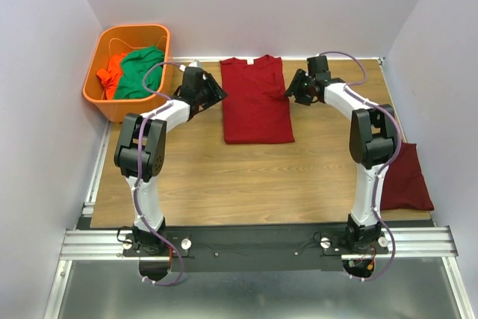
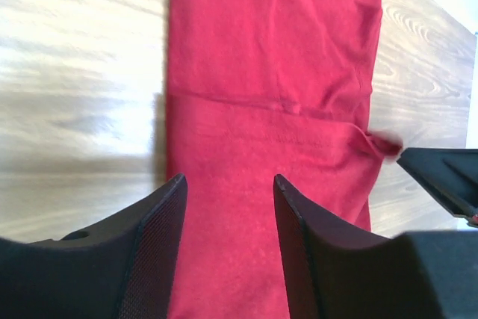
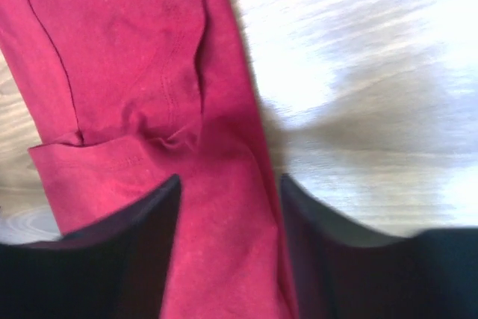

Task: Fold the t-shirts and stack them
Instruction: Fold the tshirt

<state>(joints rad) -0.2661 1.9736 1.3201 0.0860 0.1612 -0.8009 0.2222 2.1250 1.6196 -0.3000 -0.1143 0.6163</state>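
One maroon t-shirt (image 1: 258, 102) lies flat at the far middle of the table, sleeves folded in so it forms a long rectangle. My left gripper (image 1: 218, 93) hovers at its upper left edge. In the left wrist view that gripper (image 2: 228, 184) is open, with the red cloth (image 2: 269, 72) beneath the gap. My right gripper (image 1: 293, 89) is at the shirt's upper right edge. It too is open (image 3: 228, 184), above the folded sleeve and side hem (image 3: 127, 50). Another maroon t-shirt (image 1: 407, 181) lies folded at the right table edge, beside the right arm.
An orange basket (image 1: 134, 29) stands at the far left corner, holding a green garment (image 1: 142, 72) and a bright orange garment (image 1: 113, 72). White walls close in the table on three sides. Bare wood lies in front of the spread shirt.
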